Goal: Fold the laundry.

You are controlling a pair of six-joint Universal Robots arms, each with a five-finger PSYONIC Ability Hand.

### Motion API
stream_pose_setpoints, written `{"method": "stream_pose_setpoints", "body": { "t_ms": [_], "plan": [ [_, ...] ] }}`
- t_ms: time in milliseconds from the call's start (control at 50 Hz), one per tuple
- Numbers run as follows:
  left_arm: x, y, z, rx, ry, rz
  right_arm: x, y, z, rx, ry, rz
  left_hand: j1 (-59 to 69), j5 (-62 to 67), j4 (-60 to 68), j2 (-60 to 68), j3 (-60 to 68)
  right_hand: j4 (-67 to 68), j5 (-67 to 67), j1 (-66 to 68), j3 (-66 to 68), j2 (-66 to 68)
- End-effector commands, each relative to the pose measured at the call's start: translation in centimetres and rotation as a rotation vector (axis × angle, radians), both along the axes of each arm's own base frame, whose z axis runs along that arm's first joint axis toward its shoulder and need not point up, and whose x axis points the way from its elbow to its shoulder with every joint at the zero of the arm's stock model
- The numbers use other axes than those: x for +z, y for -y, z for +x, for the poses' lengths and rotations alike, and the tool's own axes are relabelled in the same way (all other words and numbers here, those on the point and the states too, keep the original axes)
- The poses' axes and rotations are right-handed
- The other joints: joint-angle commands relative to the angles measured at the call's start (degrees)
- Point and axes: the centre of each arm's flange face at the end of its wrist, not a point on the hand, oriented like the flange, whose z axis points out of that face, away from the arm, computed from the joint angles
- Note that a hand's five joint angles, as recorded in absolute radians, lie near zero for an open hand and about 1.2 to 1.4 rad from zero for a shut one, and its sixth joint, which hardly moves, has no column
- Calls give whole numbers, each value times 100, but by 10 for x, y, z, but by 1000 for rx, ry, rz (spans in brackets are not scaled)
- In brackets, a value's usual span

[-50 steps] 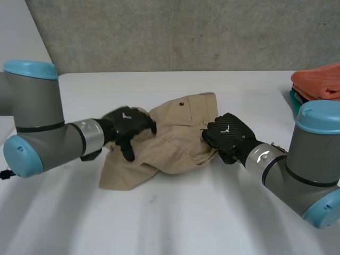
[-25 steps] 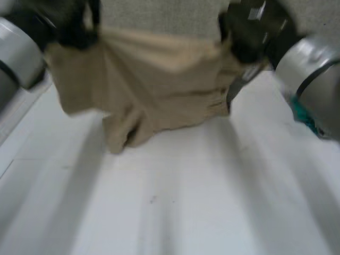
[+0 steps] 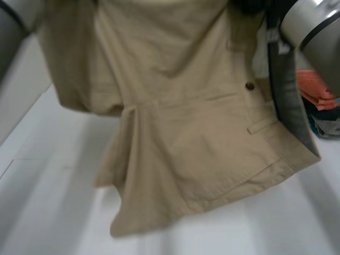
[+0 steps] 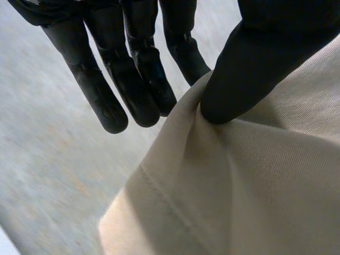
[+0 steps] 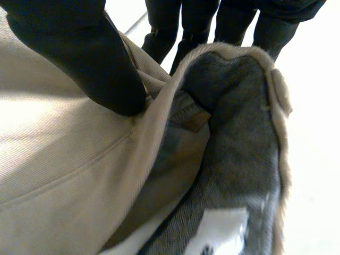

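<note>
The beige shorts (image 3: 180, 138) hang in the air above the white table (image 3: 48, 212), spread between both arms, with the hem near the tabletop. In the left wrist view my left hand (image 4: 249, 58) pinches an edge of the beige cloth (image 4: 255, 186) between its thumb and straight fingers (image 4: 127, 85). In the right wrist view my right hand (image 5: 90, 58) pinches the waistband (image 5: 159, 117) between thumb and fingers, beside the grey lining (image 5: 234, 159) and a white label (image 5: 223, 228). A button (image 3: 249, 86) and a pocket seam face the head camera.
An orange folded cloth (image 3: 316, 90) lies on a teal item (image 3: 319, 125) at the table's right, partly behind the shorts. My right arm (image 3: 313, 26) and left arm (image 3: 10, 21) are raised at the upper corners of the head view.
Both hands have lifted the shorts off the table and high in front of the head camera. The left hand has closed on the cloth, and the garment has unfurled downward.
</note>
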Motion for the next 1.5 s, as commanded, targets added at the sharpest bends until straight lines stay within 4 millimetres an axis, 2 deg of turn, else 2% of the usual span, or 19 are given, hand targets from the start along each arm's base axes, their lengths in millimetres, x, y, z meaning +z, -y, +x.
{"method": "stream_pose_setpoints", "body": {
  "t_ms": [20,60,100,120,140,180,200,260,420,500,520,620,700,780,940,1220,1380,1400,1500],
  "plan": [
    [-104,88,-37,-1,82,101,-93,48,20,-99,-42,131,1389,1310,1129,1135,1161,1121,1241,1617,1191,1277],
    [-141,111,-46,1,109,120,-122,65,25,-151,-39,132,1389,1310,1129,1135,1161,1121,1241,1617,1191,1277],
    [-163,124,-50,4,117,131,-139,76,28,-192,-36,122,1389,1310,1129,1135,1161,-1624,-1504,-1128,-1554,-1468],
    [-183,137,-51,20,123,142,-152,86,32,-235,-35,103,1389,1310,1129,1135,1161,-4671,-4550,-4174,-4600,-4515],
    [-192,143,-51,27,123,146,-158,90,33,-256,-40,94,575,496,315,321,347,-5767,-5647,-5271,-5696,-5611],
    [-206,153,-51,48,125,151,-169,98,34,-296,-59,82,-2360,-2439,-2620,-2614,-2588,-5879,-5759,-5383,-5809,-5723],
    [-211,158,-52,68,114,145,-175,103,35,-322,-82,73,-5611,-5690,-5871,-5865,-5839,-5879,-5759,-5383,-5809,-5723],
    [-206,157,-51,99,91,146,-175,106,34,-328,-118,76,-5611,-5690,-5871,-5865,-5839,-5879,-5759,-5383,-5809,-5723],
    [-153,103,-45,93,70,148,-147,81,18,-218,-247,177,-5611,-5690,-5871,-5865,-5839,-5879,-5759,-5383,-5809,-5723],
    [-133,56,-36,71,98,179,-130,54,0,-151,-366,220,-5611,-5690,-5871,-5865,-5839,-5879,-5759,-5383,-5809,-5723],
    [-129,33,-30,58,120,218,-126,42,-9,-119,-423,230,-5611,-5690,-5871,-5865,-5839,-5879,-5759,-5383,-5809,-5723],
    [-146,-53,-8,-23,236,467,-128,6,-43,-41,-625,272,-4718,-4797,-4978,-4973,-4946,-4820,-4700,-4324,-4750,-4665],
    [-174,-106,10,-81,289,701,-143,-15,-66,21,-761,317,-4163,-4242,-4423,-4417,-4391,-4399,-4279,-3903,-4329,-4244],
    [-206,-138,25,-90,289,925,-164,-29,-82,123,-875,328,-4076,-4155,-4336,-4330,-4304,-3945,-3824,-3448,-3874,-3789],
    [-247,-160,32,-73,252,1079,-208,-33,-88,288,-896,353,-4614,-4693,-4874,-4868,-4842,-3239,-3119,-2743,-3169,-3084],
    [-273,-162,28,-38,286,979,-257,-17,-85,289,-810,308,-4530,-4609,-4790,-4784,-4758,-3255,-3135,-2759,-3185,-3099],
    [-280,-161,24,-36,339,930,-264,-12,-82,253,-753,296,-4161,-4240,-4421,-4415,-4389,-1492,-1372,-996,-1421,-1336],
    [-282,-161,23,-39,348,922,-265,-12,-81,253,-748,299,-3910,-3989,-4171,-4165,-4139,-506,-386,-10,-436,-350],
    [-286,-160,16,-58,359,871,-263,-12,-80,254,-739,302,-2581,-2660,-2842,-2836,-2810,1121,1241,1617,1191,1277]
  ]
}}
